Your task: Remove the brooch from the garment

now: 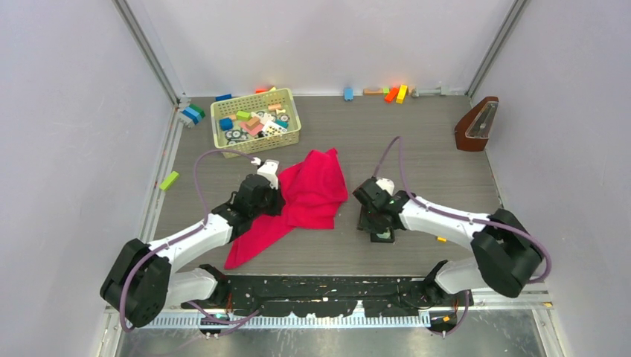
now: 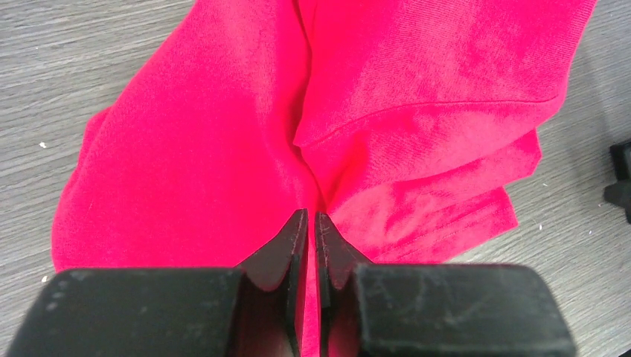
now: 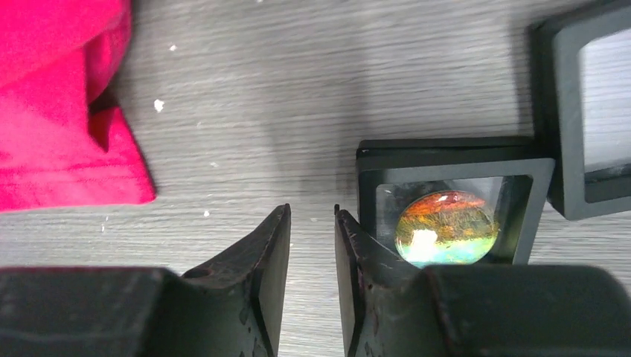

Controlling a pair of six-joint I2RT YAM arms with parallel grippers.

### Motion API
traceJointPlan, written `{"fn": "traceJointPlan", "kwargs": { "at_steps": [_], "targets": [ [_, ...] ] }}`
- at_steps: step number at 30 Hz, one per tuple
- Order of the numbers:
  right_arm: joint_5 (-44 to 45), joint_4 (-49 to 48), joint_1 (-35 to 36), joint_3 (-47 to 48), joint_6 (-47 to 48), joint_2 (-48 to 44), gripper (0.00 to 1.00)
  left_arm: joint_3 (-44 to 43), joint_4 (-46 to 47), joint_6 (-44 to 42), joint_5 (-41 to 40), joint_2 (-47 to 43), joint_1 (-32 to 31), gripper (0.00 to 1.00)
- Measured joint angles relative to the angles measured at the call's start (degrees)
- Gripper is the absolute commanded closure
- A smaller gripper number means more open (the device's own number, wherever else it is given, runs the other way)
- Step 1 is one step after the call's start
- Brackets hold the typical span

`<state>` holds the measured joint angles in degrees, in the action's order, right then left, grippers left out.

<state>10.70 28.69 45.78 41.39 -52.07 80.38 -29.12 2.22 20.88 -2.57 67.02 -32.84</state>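
The crimson-pink garment [image 1: 316,190] lies crumpled mid-table and fills the left wrist view [image 2: 223,149]. My left gripper [image 1: 278,199] is at its left edge, its jaws [image 2: 311,216] nearly shut and empty above the cloth. The brooch [image 3: 445,227], a small round badge with orange, green and pale tints, rests in a black square tray [image 3: 372,160] on the table, apart from the garment [image 3: 52,111]. My right gripper [image 3: 312,212] hovers just left of that tray, narrowly open with nothing between its jaws; in the top view it [image 1: 381,223] is over the tray.
A second black square tray [image 3: 588,111] stands to the right of the first. A yellow basket [image 1: 255,121] of toy blocks stands at the back left. Loose blocks [image 1: 394,93] line the back wall, a green block [image 1: 169,180] lies far left, and a brown metronome [image 1: 476,125] stands back right.
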Motion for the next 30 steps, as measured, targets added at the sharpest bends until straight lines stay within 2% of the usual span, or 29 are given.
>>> {"fn": "traceJointPlan", "kwargs": {
  "at_steps": [3, 5, 9, 20, 29, 30],
  "targets": [
    [0.15, 1.51, -3.45, -1.25, 1.86, -3.87, 0.43, 0.0, -0.07, 0.13, 0.0, -0.04, 0.22, 0.86],
    [-0.11, 2.01, -4.33, -1.53, 3.21, -6.27, 0.39, 0.0, -0.22, 0.17, -0.02, -0.07, 0.28, 0.85],
    [-2.6, 1.16, -4.39, -1.57, 6.01, -10.43, 0.39, 0.0, -0.35, 0.2, -0.35, -0.48, 0.35, 0.82],
    [-8.83, -6.14, -4.39, -1.38, 8.63, -11.78, 0.36, 0.44, -0.37, 0.22, -2.58, -2.91, 0.76, 0.58],
    [-12.39, -16.39, -4.39, 2.14, 7.98, -0.35, 0.4, 1.7, -1.18, 0.63, -6.43, -6.27, 3.02, 0.44],
    [-12.72, -17.31, -4.39, 2.64, 7.93, 1.2, 0.42, 1.95, -1.36, 0.98, -6.73, -6.95, 3.43, 0.39]
  ]
}}
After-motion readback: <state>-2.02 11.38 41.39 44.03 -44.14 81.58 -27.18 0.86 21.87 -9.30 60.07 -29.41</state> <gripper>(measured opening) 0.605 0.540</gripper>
